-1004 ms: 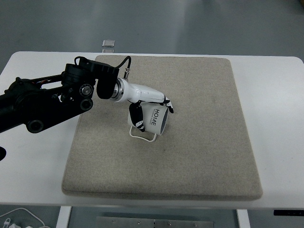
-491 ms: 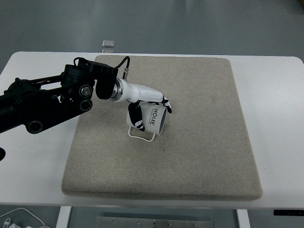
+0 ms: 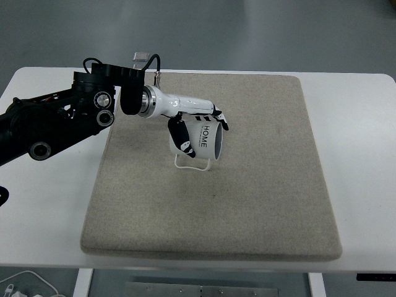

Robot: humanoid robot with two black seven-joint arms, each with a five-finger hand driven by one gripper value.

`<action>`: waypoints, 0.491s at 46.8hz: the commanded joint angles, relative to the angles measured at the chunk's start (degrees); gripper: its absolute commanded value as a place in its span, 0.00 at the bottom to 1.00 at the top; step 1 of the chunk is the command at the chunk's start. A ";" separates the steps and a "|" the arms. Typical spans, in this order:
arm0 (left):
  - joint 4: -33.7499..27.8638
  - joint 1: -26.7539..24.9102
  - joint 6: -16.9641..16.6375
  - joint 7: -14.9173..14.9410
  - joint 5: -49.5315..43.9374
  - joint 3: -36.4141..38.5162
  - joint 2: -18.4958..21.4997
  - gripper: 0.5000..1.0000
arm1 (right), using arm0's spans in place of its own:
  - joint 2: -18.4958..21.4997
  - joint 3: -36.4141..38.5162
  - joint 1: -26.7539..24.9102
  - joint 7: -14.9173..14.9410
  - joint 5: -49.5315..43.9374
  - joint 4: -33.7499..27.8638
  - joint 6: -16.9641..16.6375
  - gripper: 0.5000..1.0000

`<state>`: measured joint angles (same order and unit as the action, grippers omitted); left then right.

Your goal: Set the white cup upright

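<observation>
A white cup [image 3: 201, 141] printed with "HOME" lies tilted on its side over the beige mat [image 3: 260, 185], its open mouth facing right and its thin handle loop [image 3: 193, 165] hanging below. My left hand [image 3: 197, 127], white with black fingertips, reaches in from the left on a black arm and is shut on the cup, fingers over its top and thumb against its left side. The cup seems lifted slightly off the mat. The right hand is out of view.
The mat covers most of the white table [image 3: 359, 136]. A small clear object [image 3: 142, 57] sits at the table's far edge. White cables [image 3: 25, 284] lie on the floor at the bottom left.
My left hand has risen and shifted a little away from me with the cup; the cup's mouth has turned more to the right and the arm has swung upward.
</observation>
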<state>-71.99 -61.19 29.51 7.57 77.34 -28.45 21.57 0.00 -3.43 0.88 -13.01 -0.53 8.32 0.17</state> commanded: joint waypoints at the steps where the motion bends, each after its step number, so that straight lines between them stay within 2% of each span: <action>1: 1.50 0.01 -1.03 -0.27 -4.20 -1.26 -0.04 0.00 | 0.00 0.00 0.00 0.00 0.00 0.03 0.00 0.86; 10: 5.45 0.01 -2.00 -1.85 -13.96 -3.11 -0.21 0.00 | 0.00 0.00 0.00 0.00 0.00 0.03 0.00 0.86; 23: 11.43 0.01 -3.50 -7.56 -25.12 -3.63 -0.30 0.00 | 0.00 0.00 0.00 0.00 0.00 0.03 0.00 0.86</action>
<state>-61.54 -61.18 26.19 1.05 54.34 -31.98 21.27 0.00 -3.43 0.88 -13.01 -0.53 8.34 0.18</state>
